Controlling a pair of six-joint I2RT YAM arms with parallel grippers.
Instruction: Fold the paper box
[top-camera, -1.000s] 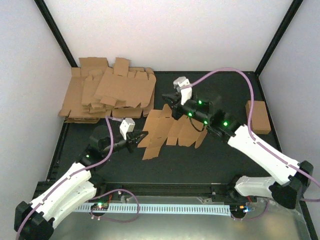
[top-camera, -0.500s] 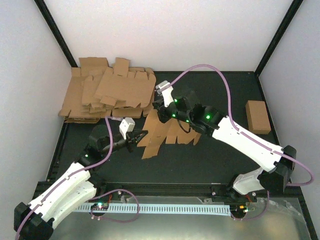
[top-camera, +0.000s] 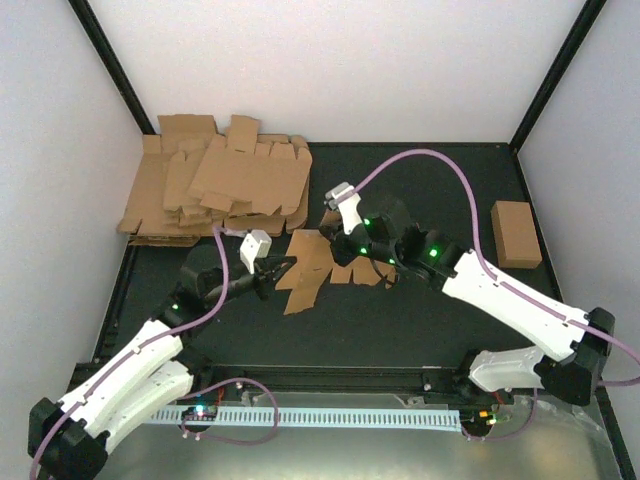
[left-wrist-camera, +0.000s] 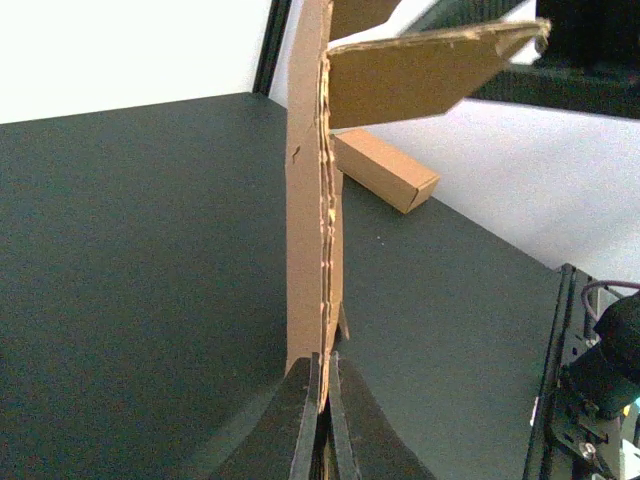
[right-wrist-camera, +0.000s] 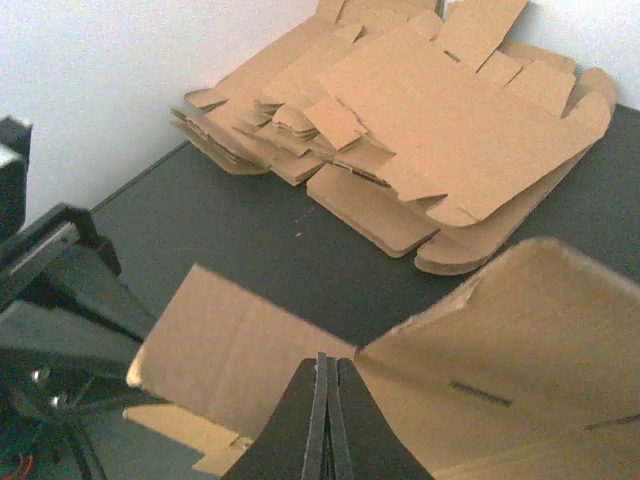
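The paper box (top-camera: 308, 265) is a brown die-cut blank near the middle of the black table, partly bent up along its creases. My left gripper (top-camera: 275, 268) is shut on its left edge. In the left wrist view the paper box (left-wrist-camera: 305, 200) stands edge-on, pinched between the jaws of the left gripper (left-wrist-camera: 322, 372), with a flap (left-wrist-camera: 430, 70) bent over at the top. My right gripper (top-camera: 338, 245) hangs over the middle of the blank. In the right wrist view the right gripper (right-wrist-camera: 322, 366) is shut with nothing between its fingers, its tips at the crease between two panels of the paper box (right-wrist-camera: 225, 350).
A thick heap of flat brown blanks (top-camera: 220, 185) fills the back left corner and shows ahead of the right gripper as the heap (right-wrist-camera: 430, 130). A smooth brown cardboard brick (top-camera: 516, 233) lies at the right, also visible as the brick (left-wrist-camera: 385, 170). White walls enclose the table.
The right arm swung left and then came down onto the blank. The blank's right part has been pushed in and bent up, so it looks narrower. The left gripper kept its hold.
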